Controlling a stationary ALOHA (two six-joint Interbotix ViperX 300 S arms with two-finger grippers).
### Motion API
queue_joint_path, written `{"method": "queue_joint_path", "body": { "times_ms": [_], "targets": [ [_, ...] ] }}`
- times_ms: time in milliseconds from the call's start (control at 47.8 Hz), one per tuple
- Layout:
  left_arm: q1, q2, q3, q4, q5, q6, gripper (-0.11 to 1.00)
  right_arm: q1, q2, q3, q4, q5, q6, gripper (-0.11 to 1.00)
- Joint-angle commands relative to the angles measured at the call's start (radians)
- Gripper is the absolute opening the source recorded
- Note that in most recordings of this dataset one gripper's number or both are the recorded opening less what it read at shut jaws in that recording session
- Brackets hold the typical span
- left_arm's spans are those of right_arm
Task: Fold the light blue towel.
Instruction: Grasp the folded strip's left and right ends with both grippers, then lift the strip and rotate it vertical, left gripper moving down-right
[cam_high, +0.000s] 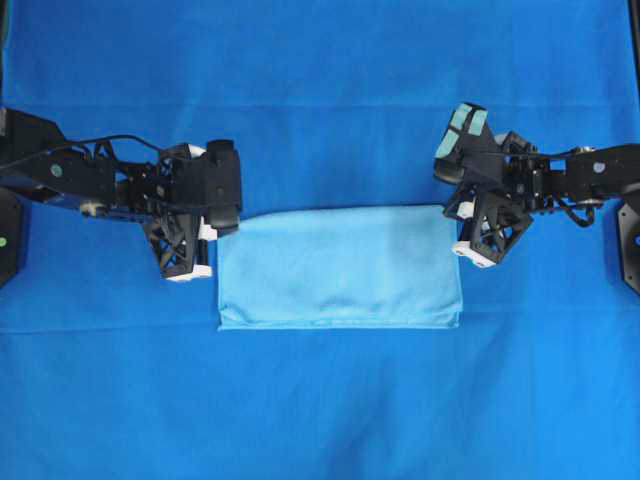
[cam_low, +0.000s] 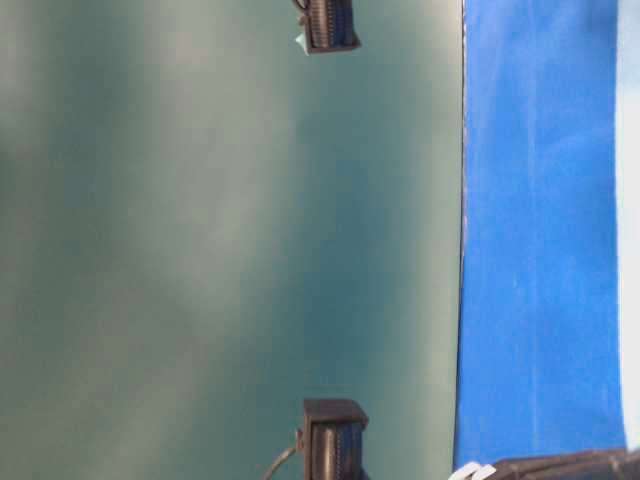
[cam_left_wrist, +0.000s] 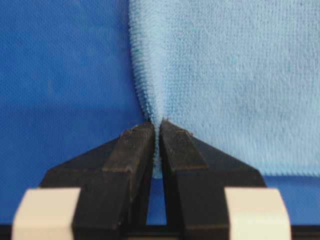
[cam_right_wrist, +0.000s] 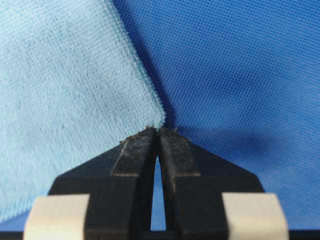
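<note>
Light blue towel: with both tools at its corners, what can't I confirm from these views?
- Left wrist view: left tool pinches the light blue towel; layers caught are hidden.
- Right wrist view: right tool shut at the corner; grip unclear.
- Table-level view: towel mostly unseen, arms cut off.

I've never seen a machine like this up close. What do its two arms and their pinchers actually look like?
Both arms are black, built of boxy segments with thin black cables looping along them. The left gripper and right gripper have black triangular lattice fingers backed by white blocks. In the wrist views the fingertips are dark, tapering wedges. Small green dots mark the arms, and pale teal tape patches sit on the right arm's camera housing.
</note>
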Motion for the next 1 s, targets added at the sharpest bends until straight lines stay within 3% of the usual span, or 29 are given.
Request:
{"method": "queue_joint_path", "body": {
  "times_ms": [0, 523, 774, 983],
  "targets": [
    [-0.009, -0.066, -0.032, 0.002, 0.041, 0.003, 0.03, 0.011, -0.069, -0.026, -0.003, 0.051, 0.002, 0.03],
    [-0.015, -0.275, -0.23, 0.005, 0.342, 0.005, 0.03, 0.08, -0.402, -0.153, -0.003, 0.469, 0.002, 0.03],
    [-0.017, -0.364, -0.261, 0.009, 0.377, 0.005, 0.03, 0.104, -0.469, -0.183, -0.014, 0.509, 0.008, 0.03],
    [-0.025, -0.382, -0.239, 0.008, 0.362, 0.002, 0.03, 0.098, -0.459, -0.186, -0.064, 0.509, 0.023, 0.03]
  ]
}}
